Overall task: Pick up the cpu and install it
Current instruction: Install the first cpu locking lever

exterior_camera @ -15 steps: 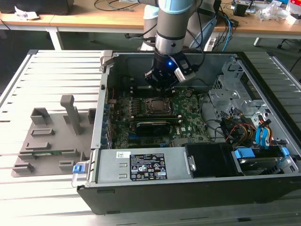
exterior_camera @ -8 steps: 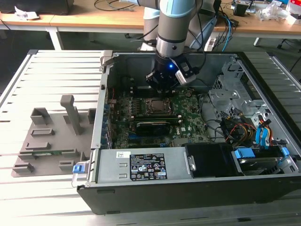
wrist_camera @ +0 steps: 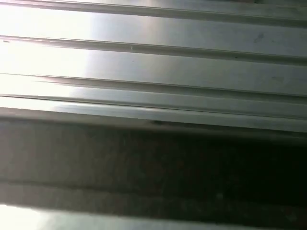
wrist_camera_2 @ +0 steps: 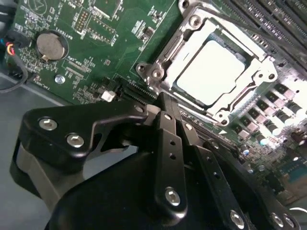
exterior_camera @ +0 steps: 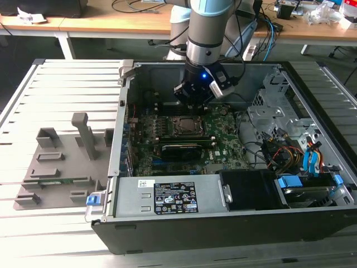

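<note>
Second wrist view showed the cpu (wrist_camera_2: 211, 72), a flat square chip with a silvery metal top, seated in the metal-framed socket (wrist_camera_2: 158, 72) on the green motherboard (wrist_camera_2: 72, 72). The black gripper (wrist_camera_2: 165, 103) hovered beside it, fingers pressed together, holding nothing. Placement looked done. No print was legible.
</note>
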